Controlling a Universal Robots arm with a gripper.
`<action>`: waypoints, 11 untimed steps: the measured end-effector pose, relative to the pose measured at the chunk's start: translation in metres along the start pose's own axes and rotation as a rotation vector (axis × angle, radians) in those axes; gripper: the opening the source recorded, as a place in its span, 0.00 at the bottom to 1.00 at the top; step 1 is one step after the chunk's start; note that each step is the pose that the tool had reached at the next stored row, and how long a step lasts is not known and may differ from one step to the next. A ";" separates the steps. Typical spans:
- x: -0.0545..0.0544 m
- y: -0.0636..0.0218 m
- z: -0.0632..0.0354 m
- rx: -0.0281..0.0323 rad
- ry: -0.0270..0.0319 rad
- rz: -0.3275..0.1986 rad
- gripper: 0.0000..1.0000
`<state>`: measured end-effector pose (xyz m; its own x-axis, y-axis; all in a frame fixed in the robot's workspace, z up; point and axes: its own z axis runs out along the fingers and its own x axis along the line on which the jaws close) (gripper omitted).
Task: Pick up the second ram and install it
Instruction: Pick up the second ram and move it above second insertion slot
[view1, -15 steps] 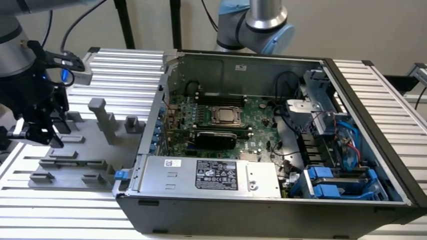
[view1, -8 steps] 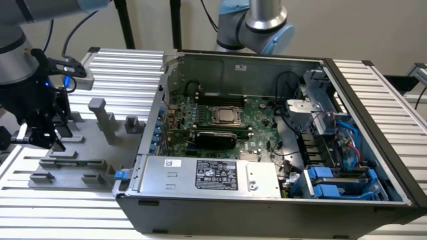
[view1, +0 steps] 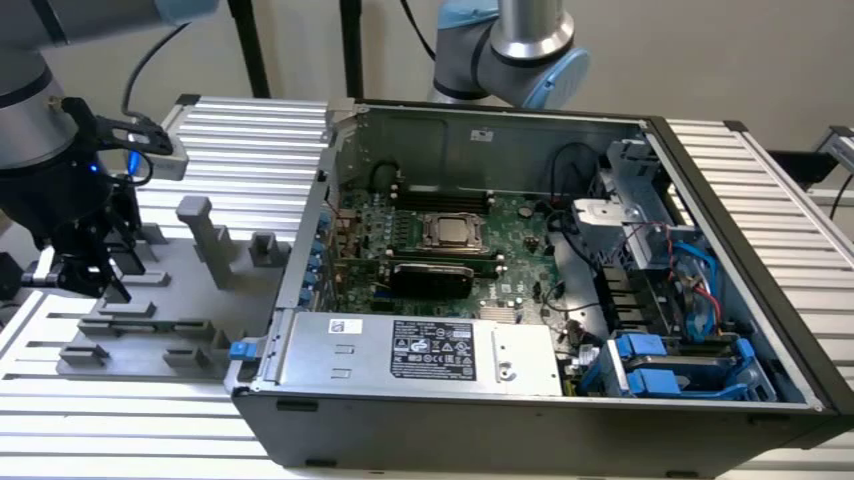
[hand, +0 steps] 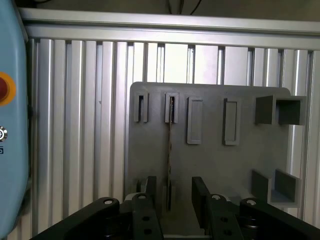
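The second ram (hand: 170, 150) stands edge-on as a thin dark strip in the slots of the grey fixture plate (hand: 215, 165). My gripper (hand: 176, 194) hangs right over its near end, open, one black finger (hand: 151, 192) on each side of the stick with a gap to both. In the exterior view my gripper (view1: 100, 275) is low over the fixture plate (view1: 160, 300) at the exterior view's left, beside the open computer case (view1: 534, 290). The motherboard (view1: 454, 240) lies inside the case.
Upright grey fixture blocks (view1: 200, 235) stand on the plate near the case wall. A second arm (view1: 514, 50) rises behind the case. The power supply (view1: 414, 350) and blue drive bays (view1: 667, 365) fill the case front. A pale blue box with a red button (hand: 7, 90) lies beside the plate.
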<state>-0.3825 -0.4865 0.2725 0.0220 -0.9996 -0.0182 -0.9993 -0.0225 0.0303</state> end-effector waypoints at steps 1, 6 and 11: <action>0.000 0.0000 0.0000 0.0000 0.0000 0.000 0.42; 0.000 0.0000 0.0000 0.0000 0.0000 0.000 0.44; 0.000 0.0000 0.0026 0.0000 0.0001 0.000 0.56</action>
<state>-0.3825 -0.4865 0.2699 0.0221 -0.9996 -0.0181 -0.9993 -0.0226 0.0302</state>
